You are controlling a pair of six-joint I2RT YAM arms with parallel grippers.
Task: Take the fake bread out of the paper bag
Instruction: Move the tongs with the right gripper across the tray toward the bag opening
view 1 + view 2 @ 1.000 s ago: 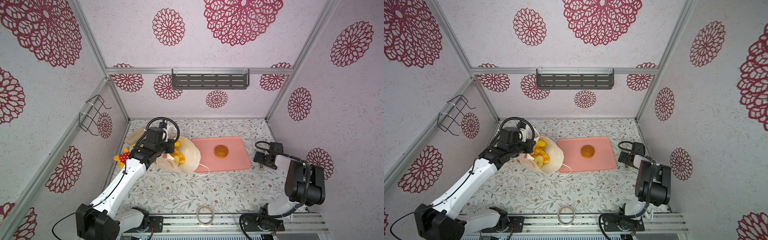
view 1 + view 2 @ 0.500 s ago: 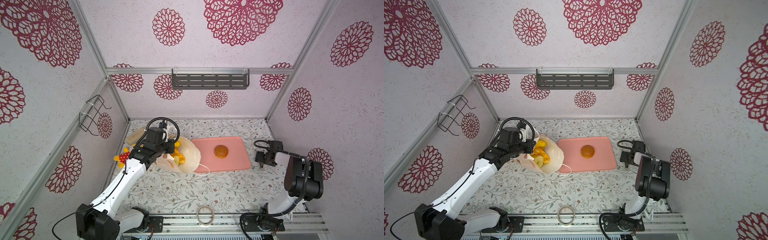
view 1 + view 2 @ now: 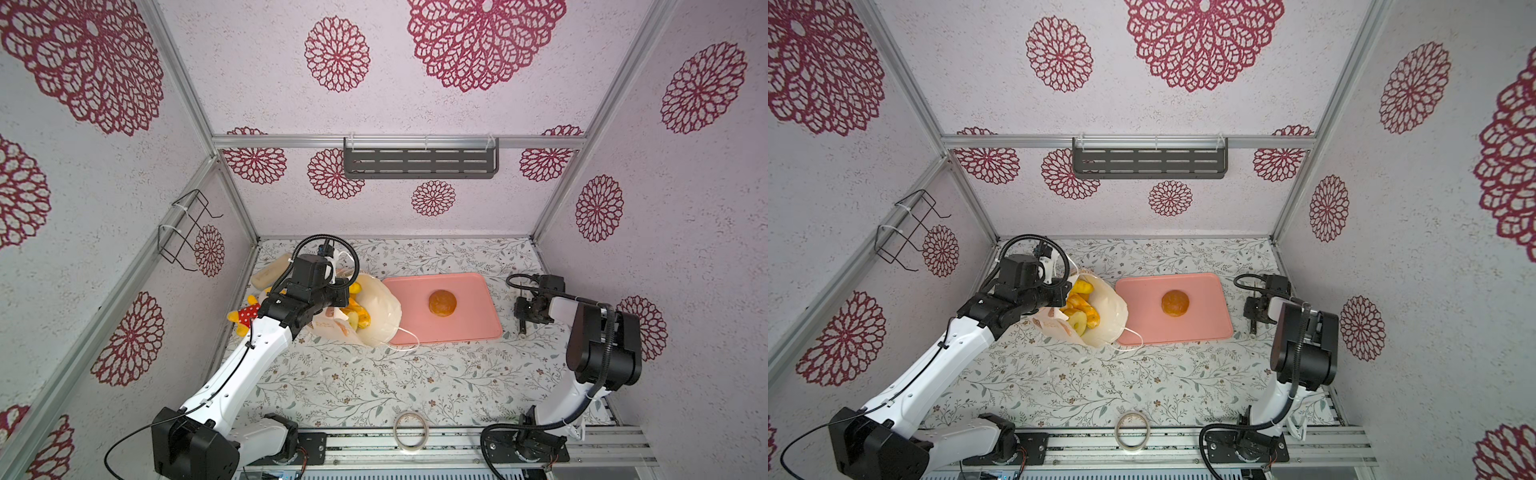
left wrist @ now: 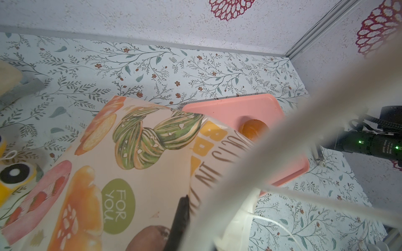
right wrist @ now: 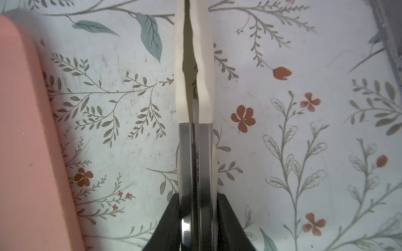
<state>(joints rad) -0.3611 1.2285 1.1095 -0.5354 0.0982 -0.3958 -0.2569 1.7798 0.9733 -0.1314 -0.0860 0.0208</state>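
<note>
The cream paper bag point(image 3: 380, 307) point(image 3: 1111, 309) leans open beside the tray, with several yellow fake bread pieces point(image 3: 1084, 309) point(image 3: 360, 318) showing in its mouth. My left gripper point(image 3: 1059, 305) point(image 3: 332, 309) is shut on the bag's near rim. In the left wrist view one black finger point(image 4: 180, 219) presses the printed bag wall point(image 4: 141, 173). A round brown bun point(image 3: 442, 302) point(image 3: 1175, 302) point(image 4: 253, 129) lies on the pink tray point(image 3: 473, 324) point(image 3: 1212, 328). Right of the tray, my right gripper point(image 3: 524, 309) point(image 3: 1255, 309) point(image 5: 196, 195) is shut on metal tongs point(image 5: 194, 87) whose white tips nearly touch.
A yellow plush toy point(image 3: 245, 316) and a beige block point(image 3: 270, 270) lie behind my left arm by the left wall. A tape ring point(image 3: 411, 430) sits at the front edge. A grey shelf point(image 3: 419, 162) hangs on the back wall and a wire rack point(image 3: 183, 232) on the left wall.
My right gripper has closed, squeezing the tongs' arms together. My left arm and the bag have not moved.
</note>
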